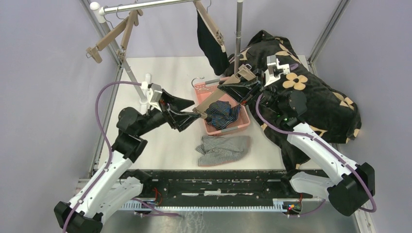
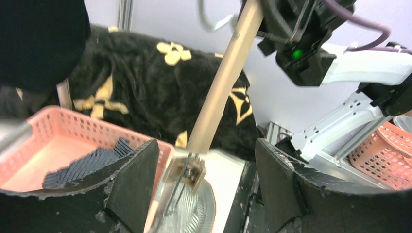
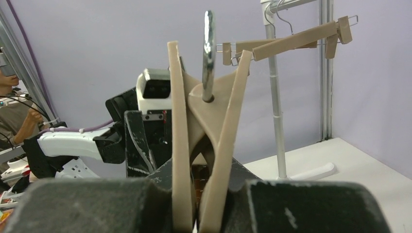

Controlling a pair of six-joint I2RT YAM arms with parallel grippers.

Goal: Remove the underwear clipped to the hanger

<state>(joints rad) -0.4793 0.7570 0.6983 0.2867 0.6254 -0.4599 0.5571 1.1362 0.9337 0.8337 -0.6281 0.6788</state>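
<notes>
Carrying everything, table (image 1: 160, 73): it is bearing the rail, the basket and the cloth.
Blanket (image 1: 316, 104): it is lying heaped at the far right, no part of the job.
Rail (image 1: 145, 6): it is running along the far side, holding the hangers.
Basket (image 1: 233, 129): it is sitting mid-table.
Black shorts (image 1: 210, 43): they are still hanging clipped under the rail, untouched.
Grey striped shorts (image 1: 223, 148): they are lying loose on the table, near side of the basket, so seemingly done.
Navy shorts (image 1: 222, 114): they are lying loose in the basket, off the hanger.
Right hand (image 3: 197, 204): it is clamping the hanger near its hook.
Left hand (image 2: 206, 160): its fingers are standing apart around the clip (image 2: 187, 172).
Progress: roughly two thirds is looking finished.
</notes>
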